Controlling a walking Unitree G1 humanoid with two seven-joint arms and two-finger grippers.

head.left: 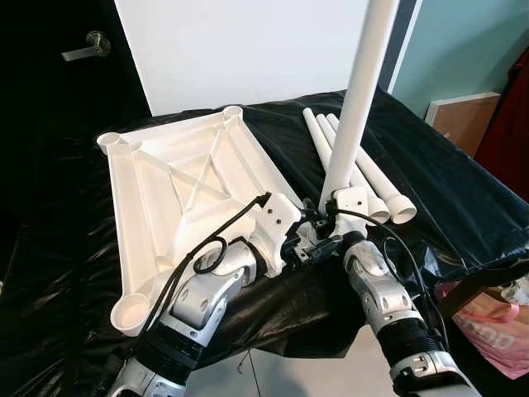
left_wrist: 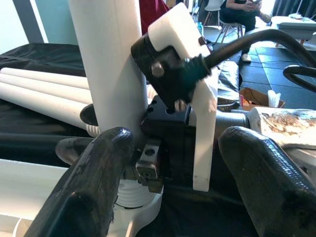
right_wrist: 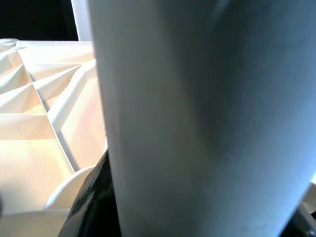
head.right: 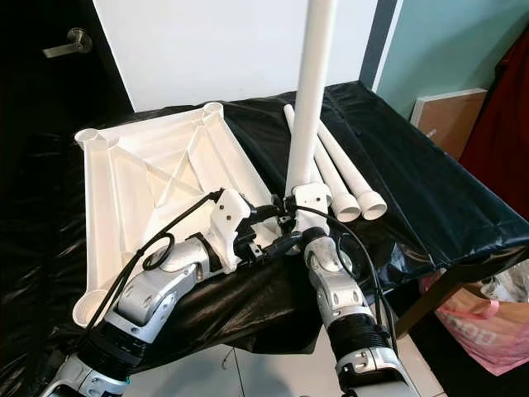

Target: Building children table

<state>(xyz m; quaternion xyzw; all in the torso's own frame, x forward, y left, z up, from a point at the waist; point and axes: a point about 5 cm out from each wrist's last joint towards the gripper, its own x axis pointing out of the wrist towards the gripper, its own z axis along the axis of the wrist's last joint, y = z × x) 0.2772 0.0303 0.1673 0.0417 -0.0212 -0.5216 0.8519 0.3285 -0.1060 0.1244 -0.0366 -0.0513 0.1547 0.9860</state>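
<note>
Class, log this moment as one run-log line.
stage: fitting leg | right gripper: shut on upright leg at tabletop corner socket | left gripper: open beside it | spare legs: three on black cloth

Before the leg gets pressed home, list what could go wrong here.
1. The tall white plastic leg, gripped low by the right gripper, could tip over.
2. The upturned white ribbed tabletop lies near the black-covered table's edge and might slide off.
3. The three loose white legs could roll.

Probably a home room: dark door (head.left: 50,74) with lever handle (head.left: 89,45), teal wall (head.left: 463,50), tiled floor (head.left: 289,376).
</note>
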